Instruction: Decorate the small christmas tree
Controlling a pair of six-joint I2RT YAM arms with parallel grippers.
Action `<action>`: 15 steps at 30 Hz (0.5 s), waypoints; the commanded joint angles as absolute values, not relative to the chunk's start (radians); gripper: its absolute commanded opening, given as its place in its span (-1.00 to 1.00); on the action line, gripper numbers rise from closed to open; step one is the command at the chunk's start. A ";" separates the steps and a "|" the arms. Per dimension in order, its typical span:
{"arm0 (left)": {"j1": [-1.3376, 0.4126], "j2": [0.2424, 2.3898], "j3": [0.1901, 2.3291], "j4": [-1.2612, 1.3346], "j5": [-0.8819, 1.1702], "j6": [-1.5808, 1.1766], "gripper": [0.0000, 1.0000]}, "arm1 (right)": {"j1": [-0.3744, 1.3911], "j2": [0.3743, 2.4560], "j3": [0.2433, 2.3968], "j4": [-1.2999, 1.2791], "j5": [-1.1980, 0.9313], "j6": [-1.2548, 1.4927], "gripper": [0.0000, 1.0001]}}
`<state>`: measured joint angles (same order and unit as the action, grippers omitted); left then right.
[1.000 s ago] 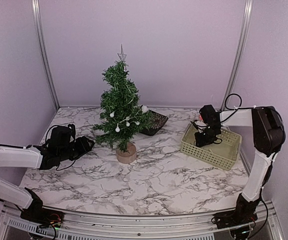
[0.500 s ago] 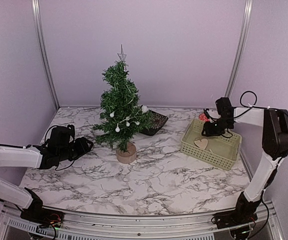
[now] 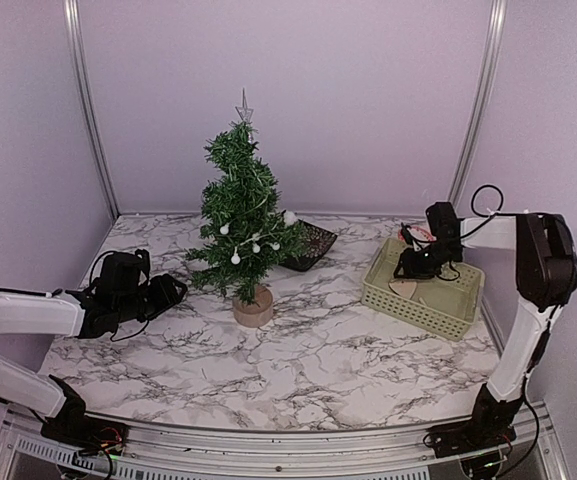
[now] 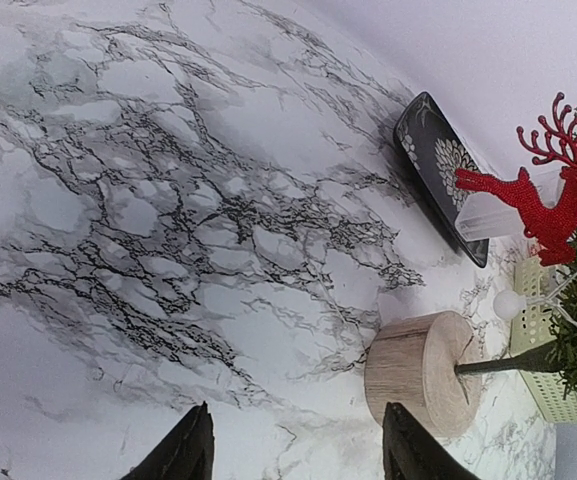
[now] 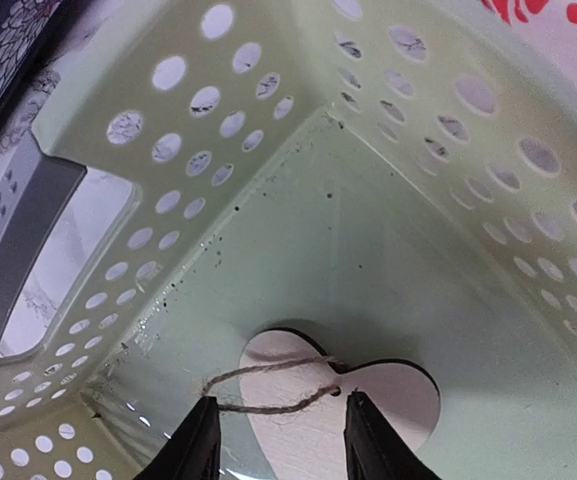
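1. Likely the small christmas tree (image 3: 240, 215) is light and a little top-heavy. It stands upright near the middle of the marble table (image 3: 318, 370) on its round wooden base (image 4: 418, 375), to the left of the basket (image 3: 438, 305) and just in front of a black tray (image 3: 313, 243).
2. Its bristly branches look soft and springy, so they would give under a push. The thin trunk or the wooden base is the safer place to steady it, and the branch tips are where loops should hang.
3. White balls, a silver star on top and a red reindeer (image 4: 528, 195) already hang on it.
4. The wooden heart (image 5: 368, 395) on the basket floor looks thin, stiff and light. Its twine loop (image 5: 268, 385) is limp, and lying flat it may be awkward to lift, so the loop or an edge is the spot to pinch.
5. The right gripper (image 5: 278, 440) is down inside the basket with its jaws parted, one either side of the loop. It clamps nothing yet.
6. The left gripper (image 4: 298, 455) hangs low over the table left of the tree, with its jaws apart and empty.
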<state>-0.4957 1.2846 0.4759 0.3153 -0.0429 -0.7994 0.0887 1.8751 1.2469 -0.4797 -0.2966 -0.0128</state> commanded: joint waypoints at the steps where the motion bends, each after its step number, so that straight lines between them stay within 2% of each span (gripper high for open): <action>1: -0.489 1.275 0.499 0.299 -0.037 -0.787 0.15 | 0.099 1.906 1.281 -0.456 -0.310 -0.073 -0.17; 7: -0.489 1.276 0.502 0.299 -0.038 -0.790 0.16 | 0.099 1.943 1.297 -0.413 -0.286 -0.102 -0.29; 11: -0.489 1.274 0.506 0.299 -0.040 -0.793 0.16 | 0.099 1.952 1.324 -0.414 -0.282 -0.109 -0.76; 15: -0.489 1.268 0.506 0.299 -0.039 -0.787 0.16 | 0.098 1.928 1.320 -0.417 -0.300 -0.105 -1.00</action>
<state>-0.4953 1.2846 0.4763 0.3153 -0.0425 -0.7998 0.0925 1.9469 1.2884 -0.4370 -0.2897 -0.0986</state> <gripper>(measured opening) 0.579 0.026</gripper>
